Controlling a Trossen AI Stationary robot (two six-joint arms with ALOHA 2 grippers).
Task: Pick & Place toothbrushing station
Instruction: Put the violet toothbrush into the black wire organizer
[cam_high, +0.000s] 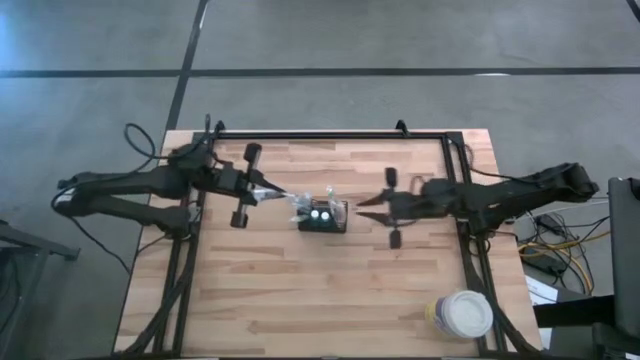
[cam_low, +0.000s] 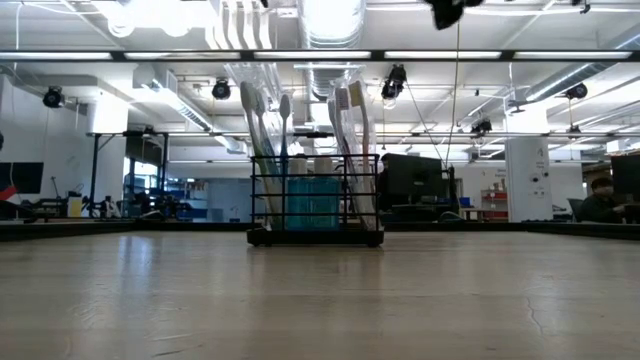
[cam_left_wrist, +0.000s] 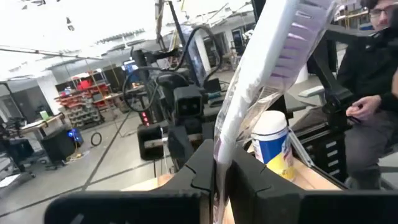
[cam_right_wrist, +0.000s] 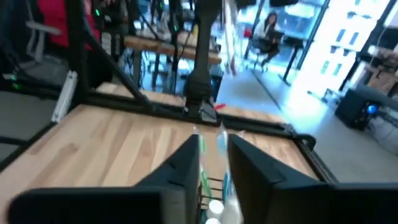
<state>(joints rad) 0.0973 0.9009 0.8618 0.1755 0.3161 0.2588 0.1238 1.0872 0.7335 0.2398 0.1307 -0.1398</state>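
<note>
My left pincer (cam_high: 268, 194) is pressed together on a wrapped toothbrush (cam_left_wrist: 261, 81), pinching its crinkly clear wrapper low down so the long, stiff handle juts well past my fingers (cam_left_wrist: 202, 171). It hangs well above and to the left of the caddy (cam_high: 322, 215), the small black wire-mesh rack near the middle of the wooden surface (cam_high: 300, 300), already stuffed with upright brushes and two blue bottles. My right pincer (cam_high: 365, 201) is also raised high, off the caddy's other side, slightly parted and holding nothing, with brush tips showing between its fingers.

The risks, as I judge them: the film is slick and glossy, so the brush could slide or swivel in my pinch. The caddy is light, open wire, tall for its footprint; a nudge from either pincer, or the brush catching on a neighbour, could tip or shove it across the smooth planks. The free slot looks narrow among those crowded handles, so a tilted entry might jam. The round white-lidded tub (cam_high: 462, 314) stands well apart at the near right edge, out of harm.
</note>
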